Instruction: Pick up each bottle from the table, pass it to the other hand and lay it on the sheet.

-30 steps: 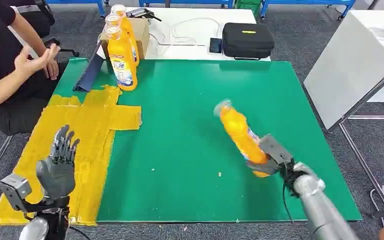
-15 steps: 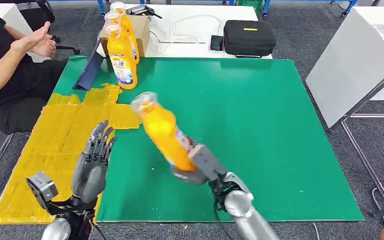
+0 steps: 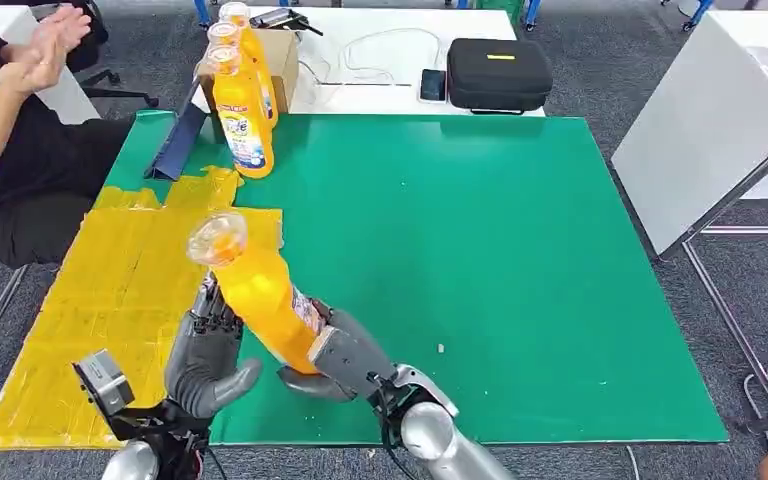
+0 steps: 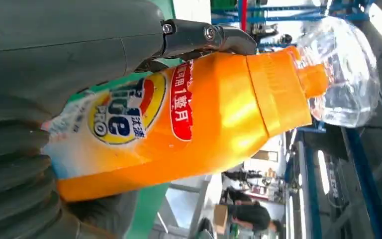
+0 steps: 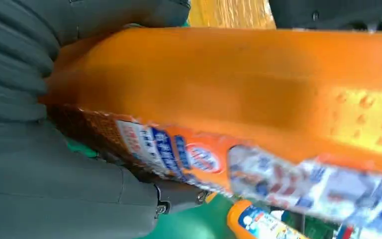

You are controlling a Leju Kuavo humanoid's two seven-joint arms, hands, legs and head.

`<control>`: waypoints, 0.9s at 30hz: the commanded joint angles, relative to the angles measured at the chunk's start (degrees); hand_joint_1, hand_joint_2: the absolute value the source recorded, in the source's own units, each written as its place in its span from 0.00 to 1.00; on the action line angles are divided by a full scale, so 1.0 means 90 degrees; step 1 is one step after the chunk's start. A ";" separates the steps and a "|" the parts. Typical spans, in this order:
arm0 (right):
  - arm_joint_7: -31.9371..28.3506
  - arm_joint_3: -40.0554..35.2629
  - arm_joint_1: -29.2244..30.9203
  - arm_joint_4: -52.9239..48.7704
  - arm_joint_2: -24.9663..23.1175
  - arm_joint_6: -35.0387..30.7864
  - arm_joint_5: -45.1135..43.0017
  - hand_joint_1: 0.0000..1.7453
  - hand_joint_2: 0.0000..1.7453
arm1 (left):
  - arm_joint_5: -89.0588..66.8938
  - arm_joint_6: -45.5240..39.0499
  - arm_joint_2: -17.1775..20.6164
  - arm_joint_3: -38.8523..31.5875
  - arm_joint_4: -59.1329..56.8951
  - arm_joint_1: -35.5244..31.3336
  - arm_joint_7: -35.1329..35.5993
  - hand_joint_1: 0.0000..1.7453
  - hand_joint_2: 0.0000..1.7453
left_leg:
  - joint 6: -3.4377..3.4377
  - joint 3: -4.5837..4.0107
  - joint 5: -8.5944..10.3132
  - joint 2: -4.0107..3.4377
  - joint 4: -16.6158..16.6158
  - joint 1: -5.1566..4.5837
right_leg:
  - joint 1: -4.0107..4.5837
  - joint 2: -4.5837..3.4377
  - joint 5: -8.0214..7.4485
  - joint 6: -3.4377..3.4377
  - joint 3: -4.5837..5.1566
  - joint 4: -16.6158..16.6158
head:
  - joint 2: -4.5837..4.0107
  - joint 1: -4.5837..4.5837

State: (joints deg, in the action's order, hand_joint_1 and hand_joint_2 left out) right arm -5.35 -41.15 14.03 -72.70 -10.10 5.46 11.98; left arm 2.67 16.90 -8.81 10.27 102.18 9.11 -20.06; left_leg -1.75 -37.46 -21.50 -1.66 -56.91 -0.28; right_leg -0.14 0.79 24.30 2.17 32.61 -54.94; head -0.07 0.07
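So the big green worktop (image 3: 520,270) has the yellow sheet (image 3: 110,290) taped over its left side, and right at the near edge, about where green meets yellow, the handover is happening. The right hand (image 3: 345,360) is wrapped around the lower half of the orange bottle (image 3: 260,300), holding it tilted with its clear cap (image 3: 217,238) pointing up and to the left. The left hand (image 3: 205,350) is right against the bottle from the left; in the left wrist view the thumb and fingers sit on either side of the label, but it's still spread open, not squeezed down yet. My read: we're mid-pass, bottle not handed off yet. Next up, the left hand needs a proper firm grip before the right lets go, then it swings left and lays the bottle flat on the sheet. Three more bottles (image 3: 243,120) are standing at the far left of the worktop waiting their turn, and a person (image 3: 10,120) sits off to the far left.
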 commanded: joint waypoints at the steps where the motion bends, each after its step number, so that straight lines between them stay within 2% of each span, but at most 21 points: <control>1: -0.0087 -0.0834 0.0225 0.0318 0.0112 0.0145 0.0164 1.00 1.00 | -0.0160 -0.0081 0.0325 0.0353 -0.0088 0.0030 0.0085 0.00 1.00 | 0.0012 0.0022 -0.0009 0.0005 0.0003 0.0003 | 0.0000 -0.0009 0.0007 -0.0006 -0.0019 0.0003 | 0.0000 0.0000; 7: -0.0328 -0.1732 0.0312 0.0224 0.0185 0.0422 0.0567 1.00 1.00 | -0.0361 -0.0310 0.0338 0.0111 -0.0363 -0.0070 0.0186 0.00 1.00 | 0.0018 0.0036 -0.0014 0.0007 0.0001 0.0001 | -0.0004 -0.0014 0.0016 -0.0013 0.0008 -0.0004 | 0.0000 0.0000; 10: -0.0333 -0.1856 0.0328 0.0149 0.0226 0.0416 0.0565 1.00 1.00 | -0.0388 -0.0303 0.0358 0.0055 -0.0435 -0.0091 0.0188 0.00 1.00 | 0.0017 0.0032 -0.0012 0.0006 0.0005 0.0002 | -0.0003 -0.0011 0.0014 -0.0013 0.0011 0.0001 | 0.0000 0.0000; 11: -0.0322 -0.1860 0.0332 0.0114 0.0252 0.0427 0.0563 1.00 1.00 | -0.0387 -0.0295 0.0364 0.0031 -0.0449 -0.0098 0.0183 0.14 1.00 | 0.0020 0.0039 -0.0016 0.0011 0.0003 0.0002 | -0.0004 -0.0010 0.0018 -0.0015 0.0005 -0.0002 | 0.0002 0.0000; 16: -0.0322 -0.1862 0.0342 0.0101 0.0274 0.0421 0.0563 1.00 1.00 | -0.0355 -0.0270 0.0353 0.0013 -0.0437 -0.0091 0.0143 0.14 1.00 | 0.0011 0.0016 -0.0005 0.0010 0.0006 0.0001 | -0.0004 -0.0001 0.0014 -0.0018 0.0050 0.0004 | 0.0000 0.0000; 17: -0.0322 -0.1862 0.0342 0.0101 0.0274 0.0421 0.0563 1.00 1.00 | -0.0355 -0.0270 0.0353 0.0013 -0.0437 -0.0091 0.0143 0.47 1.00 | 0.0018 0.0032 -0.0013 0.0017 0.0004 0.0002 | -0.0006 -0.0002 0.0022 -0.0019 0.0035 0.0001 | 0.0000 0.0000; 18: -0.0322 -0.1839 0.0337 0.0095 0.0289 0.0404 0.0557 1.00 1.00 | -0.0359 -0.0250 0.0352 0.0015 -0.0367 -0.0055 0.0075 1.00 1.00 | 0.0014 0.0023 -0.0007 0.0017 0.0007 0.0001 | -0.0005 0.0003 0.0014 -0.0013 0.0042 0.0004 | 0.0002 0.0000; 27: -0.0306 -0.1725 0.0275 0.0110 0.0340 0.0323 0.0550 1.00 1.00 | -0.0448 -0.0206 0.0325 0.0003 -0.0199 -0.0015 -0.0144 1.00 1.00 | 0.0015 0.0024 -0.0009 0.0022 0.0004 0.0003 | -0.0003 0.0007 0.0016 -0.0012 0.0040 0.0003 | 0.0000 0.0000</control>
State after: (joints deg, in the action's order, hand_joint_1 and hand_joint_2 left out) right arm -7.65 -51.36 16.29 -72.43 -8.52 7.82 16.26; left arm -0.64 15.26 -6.64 9.62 102.33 11.16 -21.44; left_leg -1.73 -37.46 -21.52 -1.67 -56.90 -0.28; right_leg -0.17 0.79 24.36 2.11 33.19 -54.94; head -0.07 0.07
